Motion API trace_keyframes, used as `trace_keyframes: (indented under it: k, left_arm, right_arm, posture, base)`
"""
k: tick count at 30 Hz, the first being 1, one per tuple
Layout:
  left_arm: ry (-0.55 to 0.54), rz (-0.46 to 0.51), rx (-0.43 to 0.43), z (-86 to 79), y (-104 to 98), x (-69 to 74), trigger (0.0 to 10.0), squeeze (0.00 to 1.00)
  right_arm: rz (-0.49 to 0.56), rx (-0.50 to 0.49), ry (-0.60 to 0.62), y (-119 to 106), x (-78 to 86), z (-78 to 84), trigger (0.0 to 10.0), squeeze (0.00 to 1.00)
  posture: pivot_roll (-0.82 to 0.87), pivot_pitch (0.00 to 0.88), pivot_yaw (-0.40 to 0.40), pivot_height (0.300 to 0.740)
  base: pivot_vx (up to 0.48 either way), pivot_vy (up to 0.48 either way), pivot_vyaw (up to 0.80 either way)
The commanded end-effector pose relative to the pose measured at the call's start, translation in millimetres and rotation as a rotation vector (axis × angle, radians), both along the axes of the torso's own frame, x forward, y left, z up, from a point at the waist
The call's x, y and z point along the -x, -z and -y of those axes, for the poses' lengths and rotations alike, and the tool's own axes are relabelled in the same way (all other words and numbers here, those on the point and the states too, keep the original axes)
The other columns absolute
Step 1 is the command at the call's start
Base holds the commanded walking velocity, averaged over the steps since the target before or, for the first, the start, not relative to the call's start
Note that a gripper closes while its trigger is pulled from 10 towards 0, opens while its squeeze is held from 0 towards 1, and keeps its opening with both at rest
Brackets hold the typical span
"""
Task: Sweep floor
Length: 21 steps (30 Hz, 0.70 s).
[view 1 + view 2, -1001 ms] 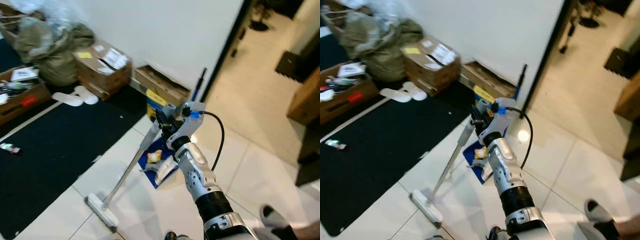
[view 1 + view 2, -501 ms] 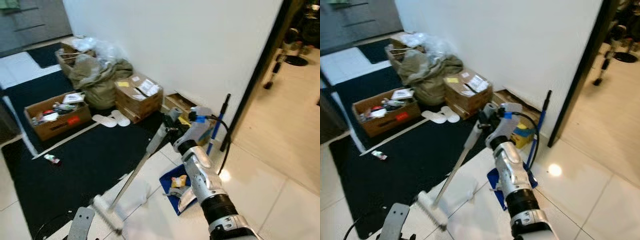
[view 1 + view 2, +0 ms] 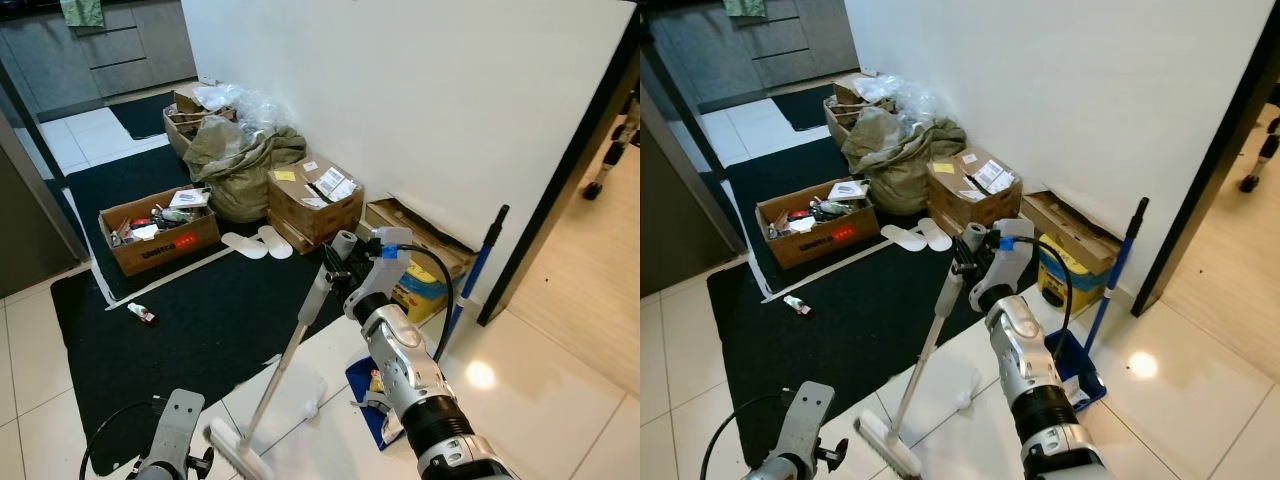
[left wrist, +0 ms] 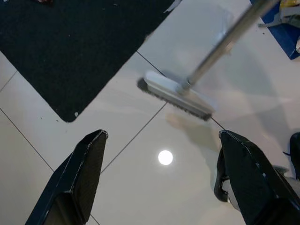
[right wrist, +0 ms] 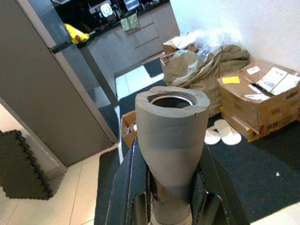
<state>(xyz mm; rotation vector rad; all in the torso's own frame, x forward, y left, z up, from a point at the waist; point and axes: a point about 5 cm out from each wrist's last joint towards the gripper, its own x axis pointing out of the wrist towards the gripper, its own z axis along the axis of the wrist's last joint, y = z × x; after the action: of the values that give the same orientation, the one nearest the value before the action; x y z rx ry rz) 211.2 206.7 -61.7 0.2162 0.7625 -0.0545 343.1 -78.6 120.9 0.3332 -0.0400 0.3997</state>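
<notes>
A grey broom leans across the white tiles, its handle rising from the brush head to a thick grey grip. My right gripper is shut on that grip, whose hollow end stands between the black fingers. Low at the front hangs my left arm. Its gripper is open over the tiles, with the brush head just beyond the fingertips and nothing between them. A blue dustpan holding wrappers lies by my right arm, and its blue handle points up towards the wall.
A black mat covers the floor to the left, with a small packet on it. Cardboard boxes, an open box of clutter, a green sack, white slippers and a yellow container line the white wall.
The camera has lifted and pulled back, so more of the room shows. My right gripper keeps hold of the broom. My left arm has come into view at the bottom edge.
</notes>
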Motion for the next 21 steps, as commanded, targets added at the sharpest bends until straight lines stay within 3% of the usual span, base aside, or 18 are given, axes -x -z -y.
trace_keyframes:
  k: [1,5,10,21]
  left_arm:
    - [0.022,0.006,0.002,2.0,-1.1,-2.2,10.0,0.00]
    - [0.030,0.002,0.004,2.9,-0.6,-1.7,10.0,0.00]
    - [0.026,-0.015,0.006,1.9,2.0,2.7,10.0,0.00]
    - [0.013,-0.056,0.004,-1.0,8.7,15.2,10.0,0.00]
  right_arm:
    - [0.021,-0.013,0.001,-0.4,1.1,-0.2,10.0,0.00]
    - [0.021,-0.012,0.001,0.6,1.7,0.0,10.0,0.00]
    - [0.024,-0.011,-0.005,1.2,2.5,-1.2,10.0,0.00]
    - [0.011,-0.025,-0.048,2.2,5.0,-8.8,10.0,0.00]
  posture:
    - [-0.01,0.000,0.018,0.740]
    - [-0.01,0.000,0.020,0.740]
    - [-0.01,0.000,0.022,0.740]
    - [-0.01,0.000,0.017,0.740]
  base:
    - [0.000,0.000,0.77]
    - [0.000,0.000,0.77]
    - [0.356,0.000,0.77]
    - [0.360,0.000,0.00]
